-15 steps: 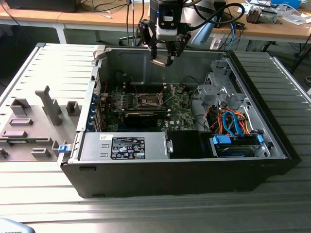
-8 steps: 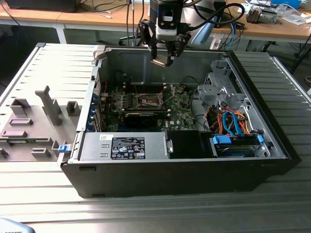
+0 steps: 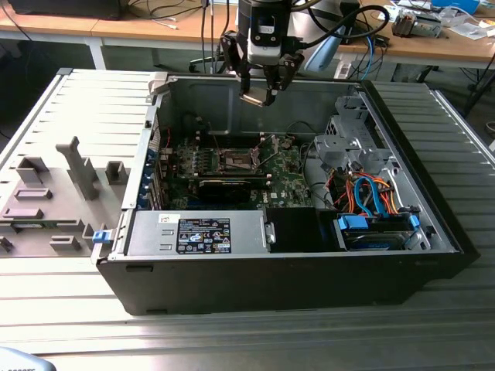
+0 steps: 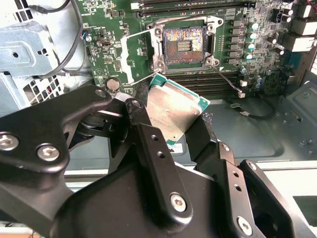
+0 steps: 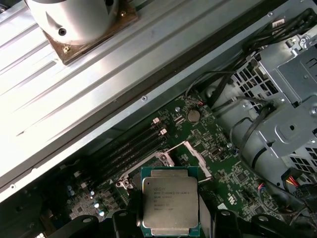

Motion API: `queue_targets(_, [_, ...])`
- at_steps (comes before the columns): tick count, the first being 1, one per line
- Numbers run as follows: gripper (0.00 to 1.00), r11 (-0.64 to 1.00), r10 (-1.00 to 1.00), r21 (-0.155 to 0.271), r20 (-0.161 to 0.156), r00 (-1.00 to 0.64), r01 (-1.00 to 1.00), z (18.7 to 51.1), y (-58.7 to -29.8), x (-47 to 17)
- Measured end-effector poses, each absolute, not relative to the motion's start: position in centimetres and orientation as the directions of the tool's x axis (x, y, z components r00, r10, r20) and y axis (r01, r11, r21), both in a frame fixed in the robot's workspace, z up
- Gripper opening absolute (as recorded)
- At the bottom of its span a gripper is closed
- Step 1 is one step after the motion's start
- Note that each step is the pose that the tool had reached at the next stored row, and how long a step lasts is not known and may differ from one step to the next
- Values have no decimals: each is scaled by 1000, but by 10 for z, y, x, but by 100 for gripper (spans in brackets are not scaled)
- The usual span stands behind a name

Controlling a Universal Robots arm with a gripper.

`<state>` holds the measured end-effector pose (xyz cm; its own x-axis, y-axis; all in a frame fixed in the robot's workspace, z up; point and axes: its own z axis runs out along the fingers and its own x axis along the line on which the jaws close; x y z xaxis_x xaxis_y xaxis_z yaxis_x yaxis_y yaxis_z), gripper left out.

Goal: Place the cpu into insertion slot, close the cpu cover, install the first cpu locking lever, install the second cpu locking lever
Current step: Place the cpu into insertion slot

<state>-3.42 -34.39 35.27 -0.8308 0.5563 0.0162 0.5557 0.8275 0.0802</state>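
Holding the cpu clamped between the fingers, gripper high over the motherboard. Insertion slot lies uncovered below, well apart from the cpu.

Counts: 1 computer case on 1 bench, single items throughout.
1 gripper with 2 fingers; 1 cpu; 1 insertion slot; 1 cpu cover; 1 green motherboard; 1 coin battery; 1 power supply box; 1 grey side panel beside the case. Blue-topped capacitors: several, exact number can't be told.
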Motion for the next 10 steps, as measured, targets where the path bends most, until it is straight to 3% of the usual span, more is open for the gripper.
queue_targets(10, [55, 820, 567, 80, 16, -824, 566, 353, -344, -34])
